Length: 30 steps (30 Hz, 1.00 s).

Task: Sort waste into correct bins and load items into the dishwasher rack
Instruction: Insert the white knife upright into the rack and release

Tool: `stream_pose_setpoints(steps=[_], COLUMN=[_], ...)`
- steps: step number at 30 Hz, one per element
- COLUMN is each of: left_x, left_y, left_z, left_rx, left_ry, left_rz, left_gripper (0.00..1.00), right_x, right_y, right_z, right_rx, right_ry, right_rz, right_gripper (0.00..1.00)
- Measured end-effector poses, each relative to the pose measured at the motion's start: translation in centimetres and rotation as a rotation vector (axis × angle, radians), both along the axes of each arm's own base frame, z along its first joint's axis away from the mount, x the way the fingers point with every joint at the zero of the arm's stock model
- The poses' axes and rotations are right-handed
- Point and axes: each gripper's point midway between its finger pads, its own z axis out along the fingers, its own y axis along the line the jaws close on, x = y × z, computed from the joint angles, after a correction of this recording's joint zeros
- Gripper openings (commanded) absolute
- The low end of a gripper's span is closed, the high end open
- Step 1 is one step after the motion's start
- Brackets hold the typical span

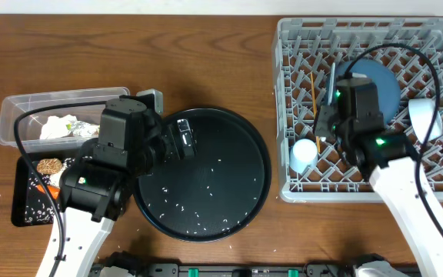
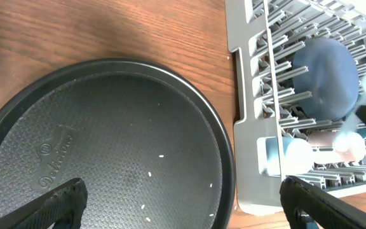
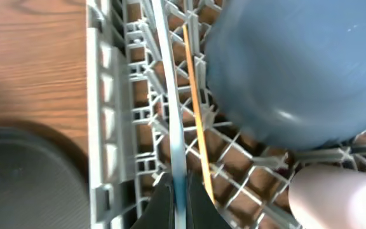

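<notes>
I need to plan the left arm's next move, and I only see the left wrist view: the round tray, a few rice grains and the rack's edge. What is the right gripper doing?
Observer: The right gripper is shut on the white utensil, inside the dishwasher rack beside the chopstick.
Operator: What's in the bins?
Observer: The clear tub holds crumpled paper and the wrapper.
Operator: And the other one?
Observer: The black rectangular tray holds the carrot, a brown food piece and rice grains.
</notes>
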Motion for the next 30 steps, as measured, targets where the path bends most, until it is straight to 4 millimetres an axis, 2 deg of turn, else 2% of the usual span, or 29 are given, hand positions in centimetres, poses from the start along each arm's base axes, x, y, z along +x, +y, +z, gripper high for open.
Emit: stream_pose_setpoints(steps=[8,9,12,14,15,20,22,24,26,27,30], left_x=[0.0,0.0,0.0,0.0,0.0,0.0,0.0,0.0,0.0,0.0,0.0], left_y=[0.0,0.0,0.0,0.0,0.0,0.0,0.0,0.0,0.0,0.0,0.0], left_z=[0.0,0.0,0.0,0.0,0.0,0.0,0.0,0.0,0.0,0.0,0.0], left_rx=[0.000,0.000,0.000,0.000,0.000,0.000,0.000,0.000,0.000,0.000,0.000], left_ry=[0.000,0.000,0.000,0.000,0.000,0.000,0.000,0.000,0.000,0.000,0.001], left_rz=[0.000,0.000,0.000,0.000,0.000,0.000,0.000,0.000,0.000,0.000,0.000], left_gripper=[0.98,0.98,0.98,0.98,0.98,0.98,0.98,0.98,0.98,0.98,0.98], right_x=[2.7,3.0,3.7,4.2,4.4,3.9,3.3,2.6,1.5,1.0,-2.0], right_y=[0.4,0.5,0.4,0.3,0.3,0.0,-0.2,-0.3,-0.4,-0.5,-0.9], right_z=[-4.5,-5.1,-6.0,-5.9,-5.7,-4.9,-3.7,-1.6,1.8,2.9,8.4], right_rx=[-0.065,-0.073,-0.093,-0.111,-0.114,-0.147,-0.148,-0.140,-0.124,-0.118,-0.084], right_ry=[0.061,0.066,0.068,0.051,0.041,0.052,0.041,0.004,-0.066,-0.089,-0.215], right_rz=[0.058,0.066,0.070,0.077,0.076,0.098,0.100,0.102,0.108,0.108,0.112], right_gripper=[0.01,0.04,0.39,0.59,0.64,0.75,0.80,0.86,0.97,0.99,0.99])
